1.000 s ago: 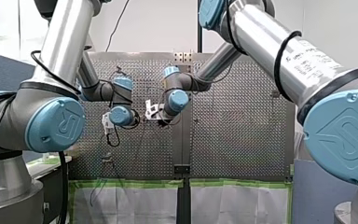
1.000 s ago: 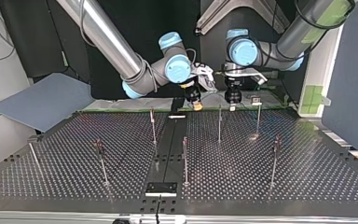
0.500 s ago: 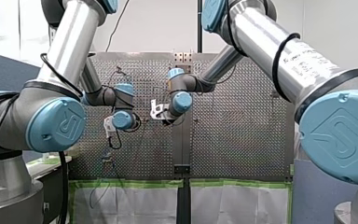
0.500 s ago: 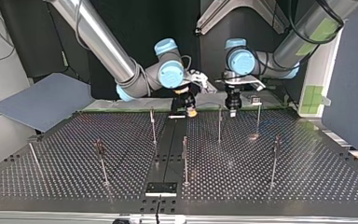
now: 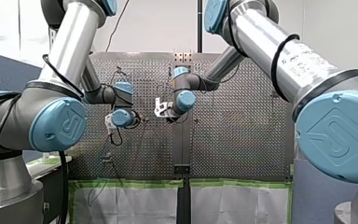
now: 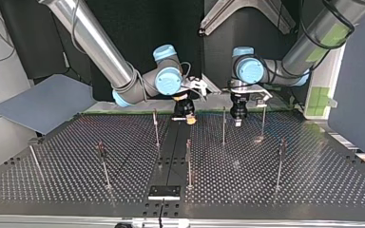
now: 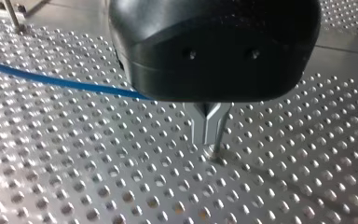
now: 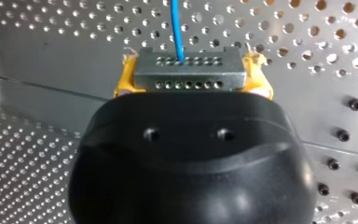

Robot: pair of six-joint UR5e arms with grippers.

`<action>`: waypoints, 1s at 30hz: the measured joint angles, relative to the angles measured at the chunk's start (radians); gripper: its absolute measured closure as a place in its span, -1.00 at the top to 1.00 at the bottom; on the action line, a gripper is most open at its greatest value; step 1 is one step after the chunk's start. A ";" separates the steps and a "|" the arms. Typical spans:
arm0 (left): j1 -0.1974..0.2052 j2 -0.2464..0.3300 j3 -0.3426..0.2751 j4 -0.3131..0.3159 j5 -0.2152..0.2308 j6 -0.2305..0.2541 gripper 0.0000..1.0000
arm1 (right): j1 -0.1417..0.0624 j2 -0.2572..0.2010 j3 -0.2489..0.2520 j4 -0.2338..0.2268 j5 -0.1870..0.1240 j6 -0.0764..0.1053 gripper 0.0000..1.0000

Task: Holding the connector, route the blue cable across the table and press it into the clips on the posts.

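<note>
Starting with the front view: your left arm [image 5: 70,51] and right arm [image 5: 270,46] both reach in over the perforated table [image 5: 242,130], wrists close together. The fingers are hidden here, so can't tell anything about grip from this one.

Top view: your right gripper [image 6: 188,118] hangs tip-down just over the table. The left gripper [image 6: 238,121] is near the right gripper, toward this view's right, with a thin post [image 6: 224,127] standing between the two. Fingers are too small to read.

Right wrist view: the right gripper's yellow pads [image 8: 127,77] are pinching the grey connector [image 8: 186,70] from both sides. The blue cable [image 8: 176,28] runs straight out of the connector, ahead of the right gripper, over the holes.

Left wrist view: the left gripper's metal fingers [image 7: 208,126] are pressed together with nothing visible between them, tips close to the table. The blue cable stretches above the table beside them and disappears behind the gripper's black body.
</note>
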 joint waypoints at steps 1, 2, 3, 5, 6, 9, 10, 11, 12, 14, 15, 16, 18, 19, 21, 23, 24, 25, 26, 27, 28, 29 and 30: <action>0.009 -0.011 0.005 -0.003 0.003 0.002 -0.98 | -0.001 0.000 -0.002 0.000 0.000 0.000 -1.00; 0.013 -0.015 0.007 -0.004 0.005 0.003 -0.98 | -0.002 0.000 -0.004 0.000 -0.001 0.000 -1.00; 0.021 -0.021 0.009 -0.006 0.010 0.007 -0.98 | -0.003 0.000 -0.005 0.000 -0.001 0.000 -1.00; 0.032 -0.028 0.013 -0.008 0.017 0.012 -0.98 | -0.006 0.000 -0.006 0.000 -0.001 0.000 -1.00; 0.035 -0.029 0.014 -0.009 0.018 0.014 -0.98 | -0.007 0.000 -0.006 0.000 -0.001 0.000 -1.00; 0.041 -0.031 0.017 -0.010 0.019 0.019 -0.98 | -0.010 0.000 -0.007 0.000 -0.001 0.000 -1.00; 0.042 -0.031 0.018 -0.009 0.020 0.021 -0.98 | -0.011 0.000 -0.007 0.000 -0.001 0.000 -1.00; 0.042 -0.031 0.018 -0.007 0.020 0.025 -0.86 | -0.012 0.000 -0.007 0.000 -0.001 0.000 -1.00; 0.042 -0.031 0.018 -0.006 0.021 0.028 -0.45 | -0.012 0.000 -0.007 0.000 -0.002 0.000 -1.00; 0.040 -0.031 0.018 -0.005 0.024 0.040 -0.24 | -0.013 0.000 -0.007 0.000 -0.002 0.000 -1.00; 0.039 -0.031 0.018 -0.006 0.025 0.044 0.08 | -0.014 0.000 -0.007 0.000 -0.002 0.000 -1.00; 0.037 -0.031 0.018 -0.010 0.026 0.049 0.08 | -0.015 0.000 -0.007 0.000 -0.002 0.001 -1.00; 0.035 -0.031 0.018 -0.019 0.024 0.056 0.65 | -0.017 0.000 -0.007 0.000 -0.003 0.001 -1.00; 0.034 -0.031 0.018 -0.027 0.020 0.059 0.65 | -0.018 0.000 -0.007 0.001 -0.003 0.001 -1.00; 0.033 -0.031 0.018 -0.042 0.009 0.067 1.00 | -0.020 0.000 -0.007 0.001 -0.003 0.001 -1.00; 0.032 -0.030 0.018 -0.060 -0.007 0.080 1.00 | -0.023 0.000 -0.007 0.002 -0.003 0.001 -1.00; 0.031 -0.030 0.018 -0.068 -0.015 0.086 1.00 | -0.023 0.000 -0.007 0.003 -0.003 0.001 -1.00; 0.029 -0.030 0.018 -0.078 -0.024 0.093 1.00 | -0.024 0.000 -0.006 0.003 -0.003 0.001 -1.00; 0.028 -0.030 0.018 -0.085 -0.031 0.099 1.00 | -0.025 0.000 -0.006 0.004 -0.003 0.001 -1.00; 0.027 -0.030 0.017 -0.091 -0.037 0.105 1.00 | -0.026 0.000 -0.006 0.004 -0.003 0.001 -1.00; 0.025 -0.030 0.017 -0.100 -0.046 0.111 1.00 | -0.027 0.000 -0.006 0.004 -0.003 0.001 -1.00; 0.023 -0.029 0.016 -0.107 -0.052 0.115 1.00 | -0.028 0.000 -0.006 0.005 -0.003 0.002 -1.00; 0.021 -0.027 0.014 -0.113 -0.059 0.119 1.00 | -0.029 0.000 -0.006 0.005 -0.003 0.001 -1.00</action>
